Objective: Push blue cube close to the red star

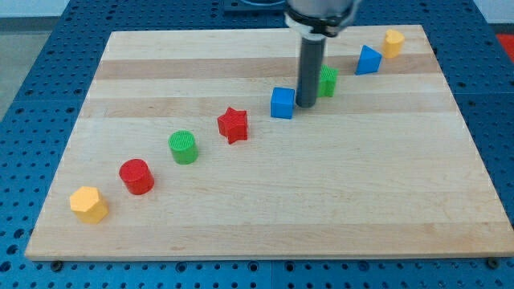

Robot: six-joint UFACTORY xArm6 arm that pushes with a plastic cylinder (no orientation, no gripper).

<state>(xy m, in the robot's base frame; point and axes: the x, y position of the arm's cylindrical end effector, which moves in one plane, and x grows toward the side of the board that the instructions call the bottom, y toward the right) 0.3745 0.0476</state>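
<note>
The blue cube (pixel 282 103) sits on the wooden board (pixel 265 209) just right of centre, toward the view's top. The red star (pixel 233 124) lies a short way to its lower left, with a small gap between them. My tip (pixel 306 105) stands right against the blue cube's right side, between it and a green block (pixel 328 81) partly hidden behind the rod.
A green cylinder (pixel 183 147), a red cylinder (pixel 136 177) and a yellow block (pixel 88 204) trail toward the view's lower left. A blue triangular block (pixel 368 60) and a yellow block (pixel 393 42) lie at the upper right.
</note>
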